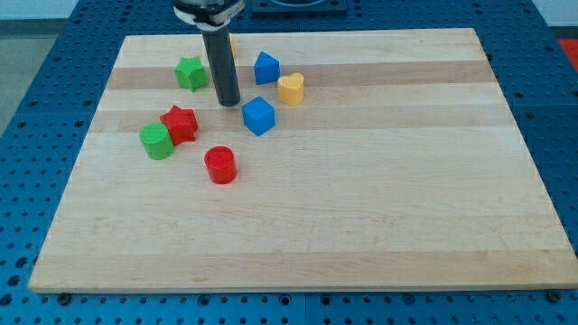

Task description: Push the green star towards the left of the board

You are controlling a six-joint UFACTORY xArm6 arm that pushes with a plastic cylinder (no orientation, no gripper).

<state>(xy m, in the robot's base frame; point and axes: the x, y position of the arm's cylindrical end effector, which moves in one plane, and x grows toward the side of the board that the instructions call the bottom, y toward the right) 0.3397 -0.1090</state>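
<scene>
The green star [191, 73] lies on the wooden board [361, 199] near the view's top left. My tip [228, 103] is at the end of the dark rod, just right of and slightly below the green star, with a small gap between them. A blue cube [258, 116] sits right of the tip. A blue block [266, 68] and a yellow heart [290, 88] lie further right, towards the top.
A red star [180, 124] and a green round block [157, 142] touch each other below the green star. A red cylinder [219, 165] lies below them. A yellow block is mostly hidden behind the rod at the top.
</scene>
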